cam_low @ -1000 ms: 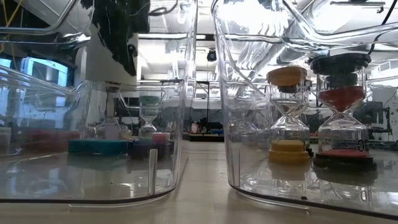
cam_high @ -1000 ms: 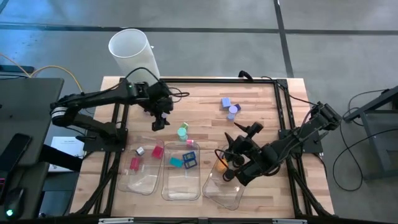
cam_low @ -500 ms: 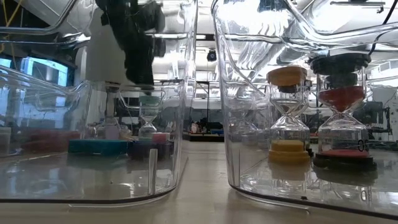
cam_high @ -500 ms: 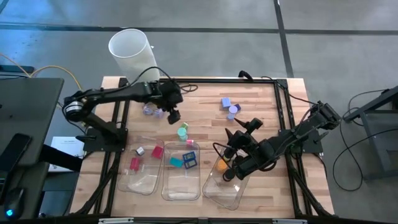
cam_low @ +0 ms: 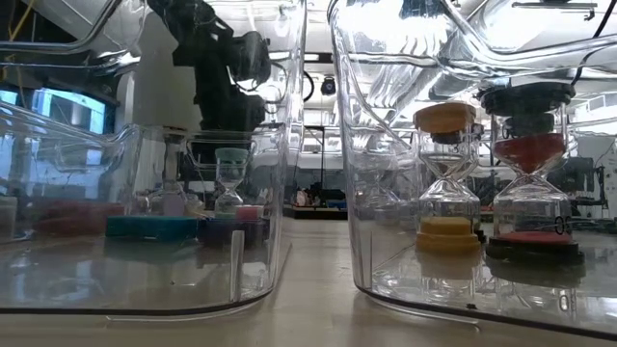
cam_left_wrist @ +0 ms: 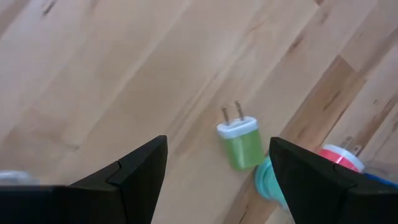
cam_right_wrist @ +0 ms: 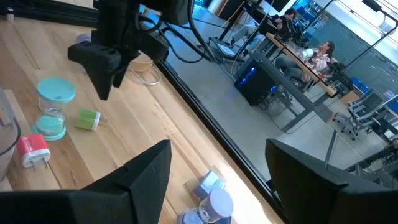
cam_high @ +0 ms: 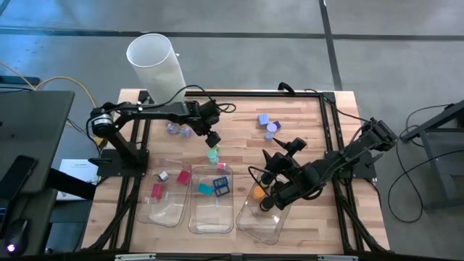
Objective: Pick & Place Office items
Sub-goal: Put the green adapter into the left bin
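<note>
- In the high view the left arm is stretched from the left edge of the frame toward the centre, and the left pincer [cam_high: 212,138] is held above the counter [cam_high: 304,123], just over the green plug [cam_high: 211,154] and the teal hourglass [cam_high: 214,148].
- The right arm is folded in from the right edge, and the right pincer [cam_high: 267,204] is held high over the upper end of the right tray [cam_high: 264,228].
- Three clear trays are set in a row along the lower middle of the high view.
- In the left tray [cam_high: 165,215] red and pink pieces and a small grey one are seen.
- In the middle tray [cam_high: 210,221] a teal block [cam_high: 205,188] and blue pieces are seen.
- In the right tray an orange hourglass [cam_low: 446,178] and a red one [cam_low: 529,173] are shown upright by the low view.
- The left pincer is spread wide in its wrist view and nothing is held; the green plug [cam_left_wrist: 239,138] is seen lying on the wood between its fingers [cam_left_wrist: 127,177], untouched.
- The right pincer is likewise parted in its wrist view, with nothing between its fingers [cam_right_wrist: 134,186].
- Purple pieces [cam_high: 267,125] are left loose at the upper middle of the counter, and others are partly hidden by the left arm.
- A white cylinder [cam_high: 154,59] is seen at the upper left.
</note>
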Action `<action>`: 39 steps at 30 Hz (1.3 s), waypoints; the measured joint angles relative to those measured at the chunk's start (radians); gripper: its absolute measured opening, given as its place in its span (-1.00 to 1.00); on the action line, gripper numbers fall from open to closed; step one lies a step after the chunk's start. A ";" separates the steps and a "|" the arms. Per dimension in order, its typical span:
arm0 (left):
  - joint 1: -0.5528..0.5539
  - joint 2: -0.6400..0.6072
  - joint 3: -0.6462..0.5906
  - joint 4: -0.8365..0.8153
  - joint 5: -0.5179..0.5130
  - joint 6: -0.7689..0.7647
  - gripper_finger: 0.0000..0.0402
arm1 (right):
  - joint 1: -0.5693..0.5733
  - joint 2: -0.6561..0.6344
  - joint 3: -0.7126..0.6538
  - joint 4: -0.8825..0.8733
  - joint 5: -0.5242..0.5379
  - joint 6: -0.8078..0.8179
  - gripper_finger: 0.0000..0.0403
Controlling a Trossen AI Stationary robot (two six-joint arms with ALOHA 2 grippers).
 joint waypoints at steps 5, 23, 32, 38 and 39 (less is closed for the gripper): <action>-0.033 0.022 0.000 0.056 -0.005 -0.004 0.37 | 0.000 0.000 0.000 0.001 -0.007 0.000 0.25; -0.085 0.105 0.000 0.093 -0.076 -0.025 0.37 | 0.001 0.001 -0.003 0.008 -0.071 0.001 0.25; -0.094 0.130 0.000 0.088 -0.087 -0.014 0.37 | 0.001 0.001 -0.003 0.008 -0.071 0.000 0.24; -0.093 0.170 0.004 0.104 -0.055 0.028 0.37 | 0.001 0.001 -0.002 0.006 -0.071 0.000 0.24; -0.093 0.170 0.004 0.104 -0.058 0.034 0.37 | 0.001 0.001 -0.002 0.005 -0.071 0.000 0.24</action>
